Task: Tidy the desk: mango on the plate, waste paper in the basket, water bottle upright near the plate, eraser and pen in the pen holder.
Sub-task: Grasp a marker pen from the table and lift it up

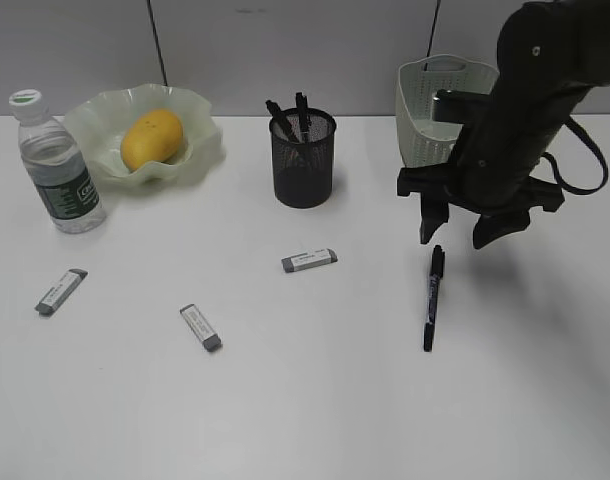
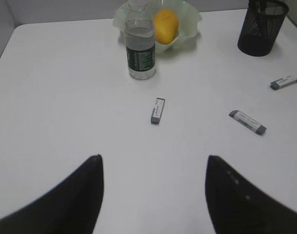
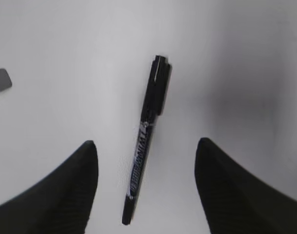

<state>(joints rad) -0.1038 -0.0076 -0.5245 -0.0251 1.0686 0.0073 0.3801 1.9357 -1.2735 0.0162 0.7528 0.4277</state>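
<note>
Now right hand (image 1: 459, 236) wide above pen (image 1: 432, 298); bare desk (image 1: 385, 400) around pen.

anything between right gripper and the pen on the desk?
Nothing. In the right wrist view the open right gripper straddles the pen, only bare desk around it.

Three erasers (image 1: 61, 291) (image 1: 201, 327) (image 1: 309, 261); one loose pen (image 1: 432, 297); one mango (image 1: 152, 138), bottle (image 1: 56, 165), plate (image 1: 200, 133), holder (image 1: 303, 158), basket (image 1: 425, 115).

The mango (image 1: 152, 138) is held in the plate (image 1: 200, 115) at the tabletop's (image 1: 315, 400) back left, the water bottle (image 1: 57, 165) just left of it. The pen holder (image 1: 303, 158) is placed centrally; the basket (image 1: 425, 110) is set behind right, the pen (image 1: 432, 297) before it.
</note>
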